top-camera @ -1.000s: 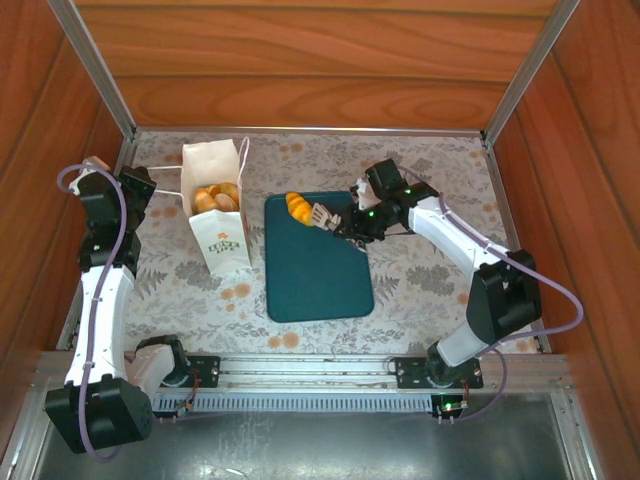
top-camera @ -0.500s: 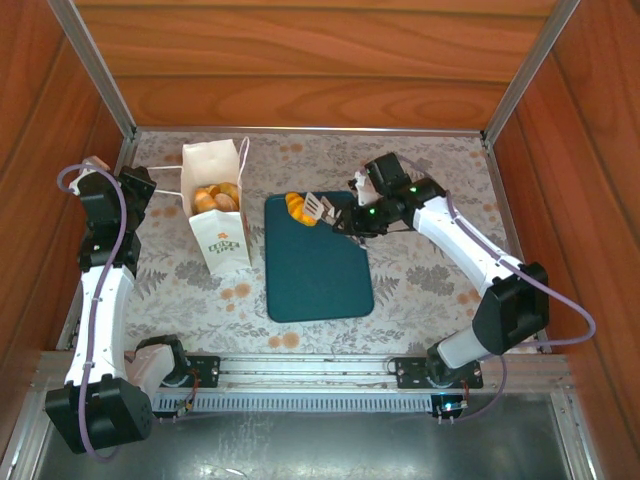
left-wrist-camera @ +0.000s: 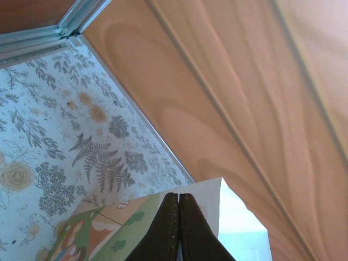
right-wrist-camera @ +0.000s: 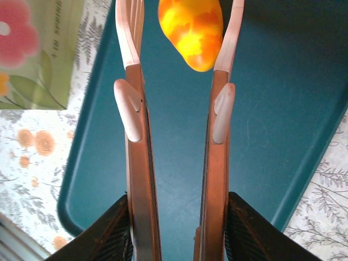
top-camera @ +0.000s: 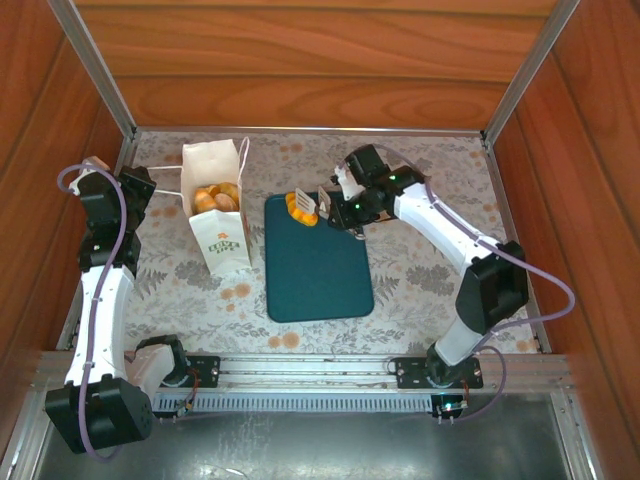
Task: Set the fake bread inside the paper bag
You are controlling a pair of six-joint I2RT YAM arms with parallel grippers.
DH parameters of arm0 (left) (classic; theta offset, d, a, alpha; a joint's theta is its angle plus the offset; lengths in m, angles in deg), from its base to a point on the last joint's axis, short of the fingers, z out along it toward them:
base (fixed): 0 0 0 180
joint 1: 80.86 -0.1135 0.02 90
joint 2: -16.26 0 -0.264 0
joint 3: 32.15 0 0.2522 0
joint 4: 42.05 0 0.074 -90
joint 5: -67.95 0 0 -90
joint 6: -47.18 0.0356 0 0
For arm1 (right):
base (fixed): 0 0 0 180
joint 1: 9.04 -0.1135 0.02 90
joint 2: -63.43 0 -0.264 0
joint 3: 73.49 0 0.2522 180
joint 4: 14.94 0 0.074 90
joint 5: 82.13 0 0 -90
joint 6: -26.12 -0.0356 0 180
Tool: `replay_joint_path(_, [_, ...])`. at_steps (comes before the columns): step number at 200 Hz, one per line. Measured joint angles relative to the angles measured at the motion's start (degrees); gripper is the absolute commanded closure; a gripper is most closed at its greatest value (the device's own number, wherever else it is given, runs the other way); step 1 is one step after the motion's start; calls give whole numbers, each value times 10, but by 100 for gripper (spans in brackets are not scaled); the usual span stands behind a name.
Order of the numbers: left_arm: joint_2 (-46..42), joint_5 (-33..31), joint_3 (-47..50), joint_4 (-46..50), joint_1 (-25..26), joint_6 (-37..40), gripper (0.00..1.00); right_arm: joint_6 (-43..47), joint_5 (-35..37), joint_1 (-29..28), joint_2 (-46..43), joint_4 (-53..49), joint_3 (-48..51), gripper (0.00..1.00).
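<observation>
From above, the right hand (top-camera: 310,203) is beside the striped toy loaf (top-camera: 296,206) at the far corner of the teal tray (top-camera: 320,270). Other toy breads (top-camera: 215,197) sit inside the paper bag (top-camera: 222,240) on the flowery worktop (top-camera: 430,160).

In the left wrist view, the left hand (left-wrist-camera: 178,228) is shut, with the bag's top edge beyond its fingertips.

In the right wrist view, the right hand's fingers (right-wrist-camera: 133,81) are spread, with the loaf (right-wrist-camera: 191,32) between their tips.
</observation>
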Motion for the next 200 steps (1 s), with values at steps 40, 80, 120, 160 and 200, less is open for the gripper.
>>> replay_joint_path(40, [0, 0, 0, 0, 0, 0, 100, 21, 16, -7, 27, 0, -2, 55])
replay_joint_path(80, [0, 0, 0, 0, 0, 0, 100, 32, 25, -20, 43, 0, -6, 55])
replay_joint_path(120, [0, 0, 0, 0, 0, 0, 100, 37, 34, -24, 65, 0, -17, 55])
replay_joint_path(160, [0, 0, 0, 0, 0, -2, 100, 40, 40, -24, 86, 2, -21, 56])
replay_joint_path(200, [0, 0, 0, 0, 0, -3, 100, 41, 41, -27, 89, 2, -21, 65])
